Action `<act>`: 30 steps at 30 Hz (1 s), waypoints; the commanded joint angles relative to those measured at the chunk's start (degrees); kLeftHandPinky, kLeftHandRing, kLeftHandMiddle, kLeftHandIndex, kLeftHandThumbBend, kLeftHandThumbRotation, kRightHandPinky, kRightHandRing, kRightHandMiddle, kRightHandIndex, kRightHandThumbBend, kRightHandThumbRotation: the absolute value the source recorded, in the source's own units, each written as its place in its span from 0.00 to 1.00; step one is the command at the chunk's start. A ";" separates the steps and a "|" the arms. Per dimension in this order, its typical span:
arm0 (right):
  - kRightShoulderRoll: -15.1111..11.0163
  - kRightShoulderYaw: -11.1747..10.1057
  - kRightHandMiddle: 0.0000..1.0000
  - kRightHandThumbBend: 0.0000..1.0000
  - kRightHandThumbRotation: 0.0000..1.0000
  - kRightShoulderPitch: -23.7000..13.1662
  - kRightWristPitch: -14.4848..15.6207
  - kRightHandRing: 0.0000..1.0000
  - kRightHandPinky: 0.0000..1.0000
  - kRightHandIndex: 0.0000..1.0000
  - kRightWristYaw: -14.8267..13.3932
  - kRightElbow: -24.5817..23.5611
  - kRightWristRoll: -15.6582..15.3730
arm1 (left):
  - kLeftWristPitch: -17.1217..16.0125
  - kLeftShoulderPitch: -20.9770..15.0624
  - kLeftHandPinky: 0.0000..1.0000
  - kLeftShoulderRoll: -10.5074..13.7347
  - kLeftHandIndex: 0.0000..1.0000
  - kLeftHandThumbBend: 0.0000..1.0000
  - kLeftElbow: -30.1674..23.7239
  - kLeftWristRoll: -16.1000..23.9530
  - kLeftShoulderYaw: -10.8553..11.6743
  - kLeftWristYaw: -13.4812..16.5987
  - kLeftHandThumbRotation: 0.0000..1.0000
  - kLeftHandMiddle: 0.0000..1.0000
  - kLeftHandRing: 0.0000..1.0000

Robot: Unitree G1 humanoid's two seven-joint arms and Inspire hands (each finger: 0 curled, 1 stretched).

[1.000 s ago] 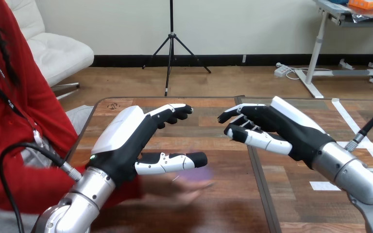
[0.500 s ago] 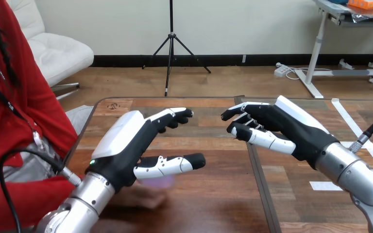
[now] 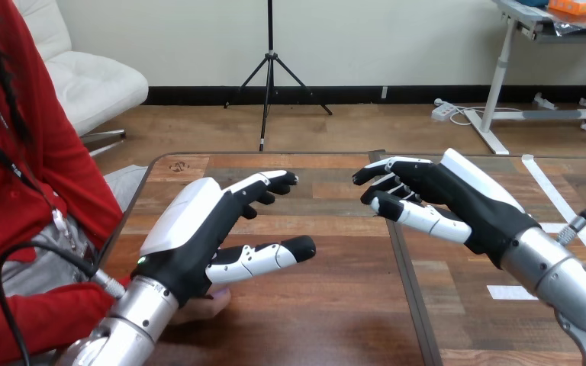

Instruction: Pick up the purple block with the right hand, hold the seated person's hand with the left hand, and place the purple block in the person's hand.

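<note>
My left hand [image 3: 198,229] hovers over the left half of the wooden table [image 3: 336,305], open, with its fingers stretched forward and the thumb out to the right. Just under its wrist, part of the person's hand [image 3: 202,306] peeks out near the table's front left; the rest of that hand, and whatever lies in it, is hidden by my arm. The two are apart as far as I can see. My right hand [image 3: 442,200] is raised over the table's middle right, open, fingers relaxed and pointing left, with nothing in it.
The person's red sleeve [image 3: 23,324] lies along the front left edge. A dark seam [image 3: 400,267] splits the tabletop, and white tape marks [image 3: 507,291] sit on the right half.
The person's hand, with a purple shape in it, has drawn back to the left and slipped under my left wrist. Both my hands stay open and have barely shifted.
</note>
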 commanded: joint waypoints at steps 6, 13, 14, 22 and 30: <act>3.82 -3.10 0.75 1.00 1.00 4.45 -1.59 0.75 0.71 0.78 -4.34 -3.96 3.83 | -3.04 1.07 0.61 -2.38 0.78 1.00 1.84 -3.81 2.56 3.88 1.00 0.77 0.73; 7.79 -4.28 0.76 0.95 1.00 9.38 -5.18 0.75 0.70 0.79 -7.24 -5.33 7.72 | -6.69 3.23 0.59 -4.52 0.73 0.94 3.21 -9.47 3.59 4.51 1.00 0.73 0.70; 8.74 -4.43 0.76 0.94 1.00 10.32 -6.31 0.75 0.70 0.79 -7.87 -5.33 8.50 | -7.93 3.62 0.59 -4.95 0.73 0.93 3.72 -10.55 3.82 4.68 1.00 0.72 0.70; 14.80 -4.71 0.76 0.86 1.00 16.05 -10.29 0.73 0.65 0.78 -12.24 -6.74 12.16 | -14.23 5.84 0.58 -5.86 0.64 0.77 6.21 -14.65 4.91 4.45 1.00 0.65 0.63; 18.97 -4.14 0.76 0.83 1.00 21.46 -16.40 0.73 0.65 0.80 -12.93 -6.70 15.10 | -19.28 8.56 0.54 -5.25 0.60 0.72 6.89 -19.24 5.61 1.70 1.00 0.61 0.59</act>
